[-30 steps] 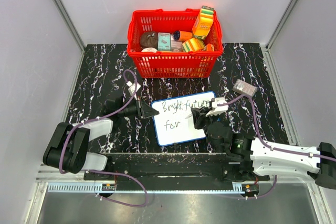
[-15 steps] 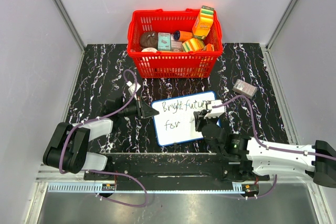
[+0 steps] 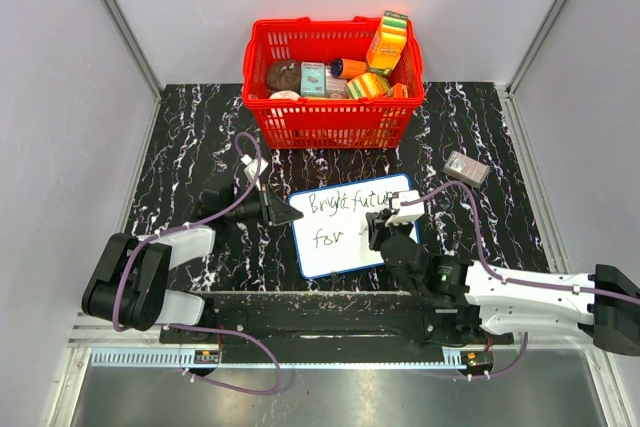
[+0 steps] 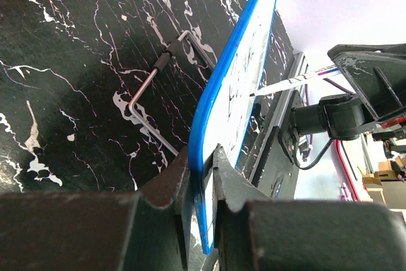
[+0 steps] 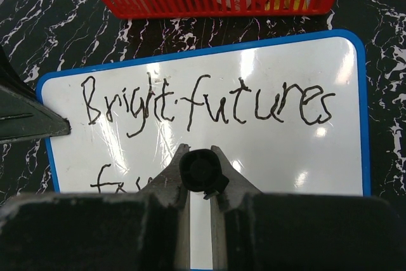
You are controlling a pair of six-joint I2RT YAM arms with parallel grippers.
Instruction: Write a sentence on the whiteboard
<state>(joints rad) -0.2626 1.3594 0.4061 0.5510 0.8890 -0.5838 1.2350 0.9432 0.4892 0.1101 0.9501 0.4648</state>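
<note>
light: bright, even | glare: whiteboard [image 5: 273,150] | blur: near jaws

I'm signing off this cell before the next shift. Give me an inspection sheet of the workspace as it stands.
Surface: black marbled table.
Job's things: whiteboard in front of the arms; sentence reads "Bright futures", with "for" started on the line below; marker tip near the board, contact unclear.
Clutter: red basket holding packets behind the board; small grey box to its right.
Grippers: left gripper shut on the whiteboard's left edge; right gripper shut on the marker.
Cables: purple cables loop along both arms.
Surroundings: grey walls on three sides; cardboard boxes, cables and other equipment seen beyond the table.
</note>
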